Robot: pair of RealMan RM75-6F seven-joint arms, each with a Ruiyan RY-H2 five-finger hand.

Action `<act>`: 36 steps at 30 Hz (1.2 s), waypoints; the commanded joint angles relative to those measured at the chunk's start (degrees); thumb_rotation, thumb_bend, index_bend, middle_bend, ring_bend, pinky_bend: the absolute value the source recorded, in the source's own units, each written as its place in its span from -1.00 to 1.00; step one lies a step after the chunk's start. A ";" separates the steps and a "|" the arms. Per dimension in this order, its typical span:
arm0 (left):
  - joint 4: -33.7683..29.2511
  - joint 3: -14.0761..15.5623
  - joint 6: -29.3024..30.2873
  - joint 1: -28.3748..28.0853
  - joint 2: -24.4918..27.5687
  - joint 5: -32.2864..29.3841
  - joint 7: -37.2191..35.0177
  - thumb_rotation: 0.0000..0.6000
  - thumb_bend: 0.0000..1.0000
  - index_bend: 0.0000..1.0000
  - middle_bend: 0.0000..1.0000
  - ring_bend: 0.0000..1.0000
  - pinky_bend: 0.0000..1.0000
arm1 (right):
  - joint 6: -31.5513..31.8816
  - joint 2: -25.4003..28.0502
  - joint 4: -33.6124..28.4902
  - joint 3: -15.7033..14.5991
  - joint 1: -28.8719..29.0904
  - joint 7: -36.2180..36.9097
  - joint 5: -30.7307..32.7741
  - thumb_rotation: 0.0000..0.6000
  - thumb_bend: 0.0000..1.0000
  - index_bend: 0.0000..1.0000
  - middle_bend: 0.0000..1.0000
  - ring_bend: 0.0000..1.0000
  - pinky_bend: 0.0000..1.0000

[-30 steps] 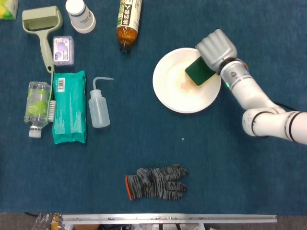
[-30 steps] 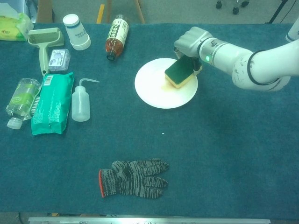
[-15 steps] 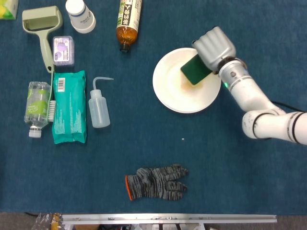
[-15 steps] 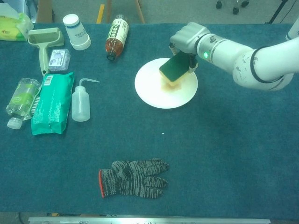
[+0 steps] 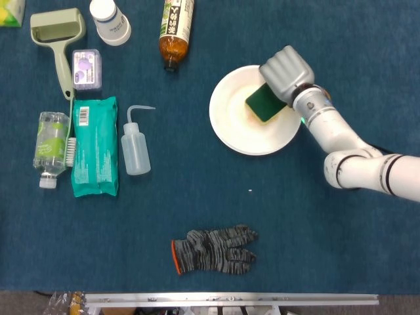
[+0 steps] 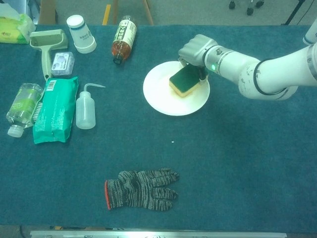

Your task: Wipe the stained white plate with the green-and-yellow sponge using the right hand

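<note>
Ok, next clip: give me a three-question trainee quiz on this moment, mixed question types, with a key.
1. True or false: the right hand holds the sponge against the white plate.
2. Multiple choice: what lies nearest the table's front edge? A) squeeze bottle B) knitted glove C) lint roller
3. Fill in: the brown bottle lies on its ____.

Key:
1. True; the sponge's yellow side faces down on the plate.
2. B, the knitted glove. The squeeze bottle and the lint roller sit further back on the left.
3. Side.
</note>
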 commanded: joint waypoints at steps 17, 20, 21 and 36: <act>0.12 0.30 -0.22 -0.08 -0.14 0.36 -0.27 1.00 -0.41 -0.29 -0.36 -0.68 -0.18 | 5.62 5.49 -7.27 1.23 -1.07 -1.78 1.38 1.00 -0.91 -0.21 0.13 -0.22 -0.28; 0.22 0.38 -0.12 0.01 -0.12 0.47 -0.43 1.00 -0.41 -0.29 -0.36 -0.68 -0.18 | 5.05 4.83 -6.99 1.41 -0.77 -2.09 1.30 1.00 -0.91 -0.21 0.13 -0.22 -0.28; 0.26 0.43 -0.06 0.06 -0.12 0.51 -0.49 1.00 -0.41 -0.29 -0.36 -0.68 -0.18 | 4.77 4.50 -6.70 1.42 -0.68 -2.18 1.28 1.00 -0.91 -0.21 0.13 -0.22 -0.28; 1.31 0.57 -0.07 0.63 -0.23 0.18 -1.91 1.00 -0.41 -0.29 -0.36 -0.68 -0.19 | 0.97 0.16 -0.52 -0.18 -0.68 -3.18 2.42 1.00 -0.90 -0.21 0.13 -0.22 -0.28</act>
